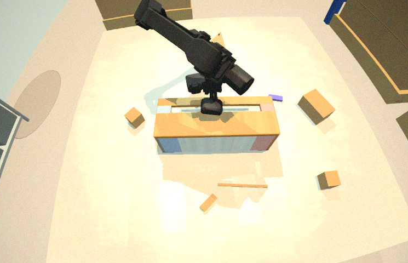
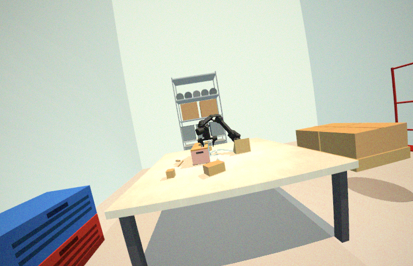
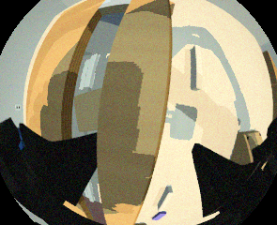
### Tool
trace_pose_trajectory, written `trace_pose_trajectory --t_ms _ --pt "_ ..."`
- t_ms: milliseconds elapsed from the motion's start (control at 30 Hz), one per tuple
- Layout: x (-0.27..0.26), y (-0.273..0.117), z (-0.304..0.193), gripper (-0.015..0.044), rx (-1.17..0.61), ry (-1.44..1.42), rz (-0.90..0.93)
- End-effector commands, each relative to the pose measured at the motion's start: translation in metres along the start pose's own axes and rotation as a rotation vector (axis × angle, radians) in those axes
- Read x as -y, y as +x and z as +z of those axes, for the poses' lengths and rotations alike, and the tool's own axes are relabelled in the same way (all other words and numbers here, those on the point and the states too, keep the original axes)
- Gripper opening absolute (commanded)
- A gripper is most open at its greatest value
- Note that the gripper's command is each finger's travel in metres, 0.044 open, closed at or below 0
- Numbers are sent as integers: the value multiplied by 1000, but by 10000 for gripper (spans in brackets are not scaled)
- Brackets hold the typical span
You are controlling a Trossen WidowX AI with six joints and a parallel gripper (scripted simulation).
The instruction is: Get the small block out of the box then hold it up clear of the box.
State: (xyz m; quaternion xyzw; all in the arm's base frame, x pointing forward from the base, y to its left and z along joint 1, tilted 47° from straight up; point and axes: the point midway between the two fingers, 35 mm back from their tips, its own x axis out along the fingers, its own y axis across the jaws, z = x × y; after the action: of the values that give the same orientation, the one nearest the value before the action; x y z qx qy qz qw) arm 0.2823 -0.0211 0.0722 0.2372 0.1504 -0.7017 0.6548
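The box (image 1: 179, 125) (image 2: 200, 157) (image 3: 121, 42) stands upright on the table, with a wooden top, a long top slot, a clear front, a blue left end and a pink right end. My gripper (image 1: 212, 95) (image 2: 208, 143) (image 3: 154, 142) is open and empty at the box's top. In the wrist view its fingers lie on either side of the rear top strip, one over the slot side, one over the table side. A small purple block (image 1: 275, 97) (image 3: 159, 216) lies on the table behind the box's right end. I see no block inside; reflections and the gripper hide part of the interior.
A wooden cube (image 1: 134, 117) stands left of the box. A larger block (image 1: 316, 107) (image 2: 214, 168) and another cube (image 1: 328, 179) (image 2: 171, 173) stand right. A thin stick (image 1: 242, 185) and short bar (image 1: 208, 203) lie in front. An upright panel (image 1: 218, 39) (image 2: 241, 146) stands behind.
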Motion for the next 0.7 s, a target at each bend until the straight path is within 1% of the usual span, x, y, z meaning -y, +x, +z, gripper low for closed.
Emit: trace_pose_trajectory --t_ms 0,300,667 --pt "1 2 5 400 4 -6 -3" --pt "0 1 -3 400 4 -6 -3" --pt "0 2 2 400 4 -6 -3"
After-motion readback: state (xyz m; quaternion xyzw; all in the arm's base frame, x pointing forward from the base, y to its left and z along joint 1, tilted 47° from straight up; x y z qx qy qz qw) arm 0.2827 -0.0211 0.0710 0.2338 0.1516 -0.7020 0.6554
